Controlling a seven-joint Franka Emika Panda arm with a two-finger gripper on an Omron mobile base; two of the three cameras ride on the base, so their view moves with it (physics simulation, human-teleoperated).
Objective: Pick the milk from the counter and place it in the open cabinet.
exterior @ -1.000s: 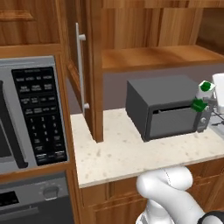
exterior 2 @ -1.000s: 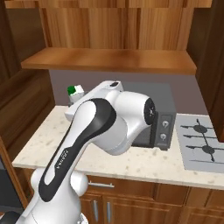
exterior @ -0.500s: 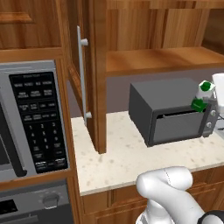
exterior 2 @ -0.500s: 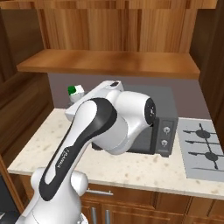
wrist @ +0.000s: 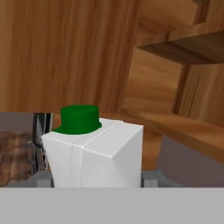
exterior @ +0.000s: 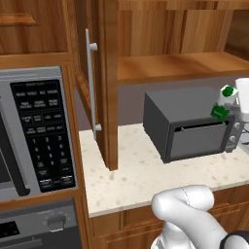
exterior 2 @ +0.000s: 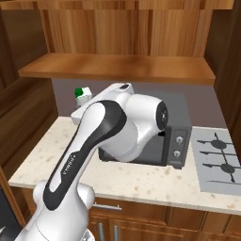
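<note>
The gripper (wrist: 95, 183) is clamped on the milk (wrist: 94, 148), its grey fingers (wrist: 153, 178) pressed against the carton's two sides in the hand view, with the green cap (wrist: 78, 118) at the top. The carton is held up in the air, above the dark toaster oven (exterior: 187, 124) that stands on the speckled counter (exterior: 146, 175), and below the level of the cabinet (exterior 2: 117, 52) shelf (exterior: 175, 65). The cabinet door (exterior: 92, 82) stands open, its silver bar handle (exterior: 90, 87) facing out. From the right base view the carton seems to sit just short of the shelf edge, though the arm hides most of it.
</note>
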